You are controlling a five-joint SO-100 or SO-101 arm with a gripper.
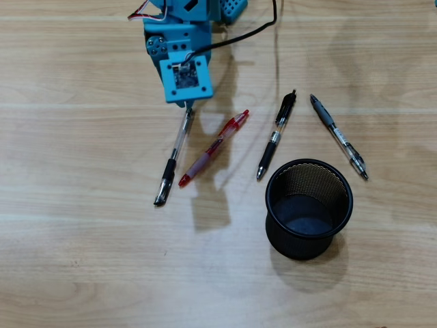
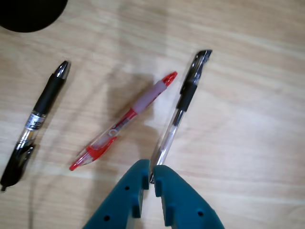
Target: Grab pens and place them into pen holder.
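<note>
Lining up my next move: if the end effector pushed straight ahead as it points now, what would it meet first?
The clear pen: the end effector is above its end, fingertips not holding it. Past the pen, bare table.

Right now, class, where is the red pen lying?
In the overhead view the red pen lies on the table, left of centre, between the clear pen below the gripper and a black pen.

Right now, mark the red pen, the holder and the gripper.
red pen (image 2: 125, 120): wrist view, on the barrel's middle.
holder (image 1: 274, 212): overhead view, on the left outer mesh wall.
gripper (image 2: 151, 177): wrist view, midway between the fingertips, which are above the clear pen's (image 2: 177, 119) end.
</note>
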